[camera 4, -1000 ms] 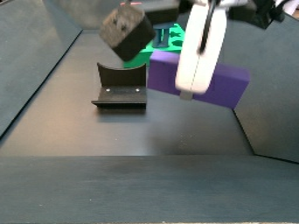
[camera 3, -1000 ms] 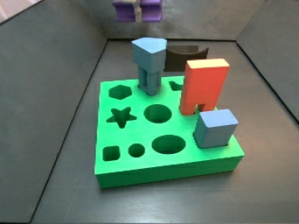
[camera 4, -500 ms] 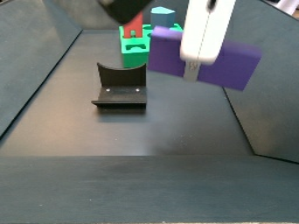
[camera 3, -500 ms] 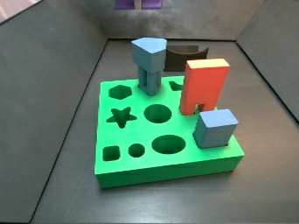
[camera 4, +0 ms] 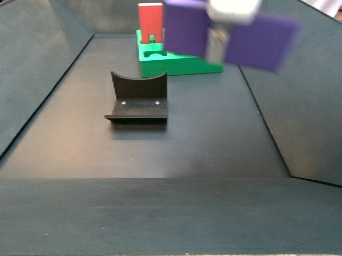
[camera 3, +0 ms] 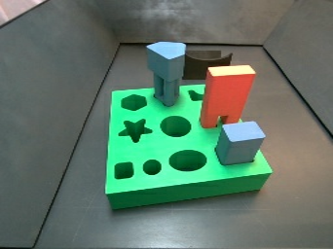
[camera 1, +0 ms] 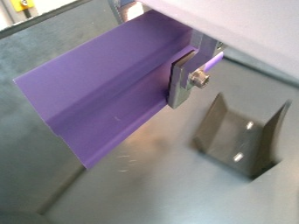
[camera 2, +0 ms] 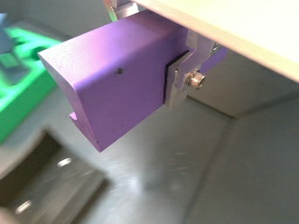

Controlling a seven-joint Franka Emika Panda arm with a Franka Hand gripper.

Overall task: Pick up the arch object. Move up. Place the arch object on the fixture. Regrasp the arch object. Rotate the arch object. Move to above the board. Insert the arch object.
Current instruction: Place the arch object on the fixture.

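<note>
The purple arch object (camera 1: 111, 92) hangs clear of the floor, with my gripper (camera 1: 147, 51) shut on it. One silver finger (camera 1: 181, 80) presses its side face; the opposite finger is hidden behind the block. In a side view the arch object (camera 4: 254, 40) sits at the upper edge, high above the floor, held by the gripper (camera 4: 230, 14). The black fixture (camera 4: 136, 97) stands on the floor below and apart from it, and also shows as fixture (camera 1: 239, 140). The green board (camera 3: 182, 146) lies beyond; the gripper is out of that view.
On the board stand a grey-blue pentagon post (camera 3: 166, 68), a red-orange block (camera 3: 228, 92) and a blue cube (camera 3: 240, 141). Star, round, hexagon and square holes are open in the board. Grey walls enclose the dark floor (camera 4: 160, 160).
The gripper has risen with the arch object, leaving the upper edge of one side view and nearing the upper edge of the other. Board and fixture have not moved.
</note>
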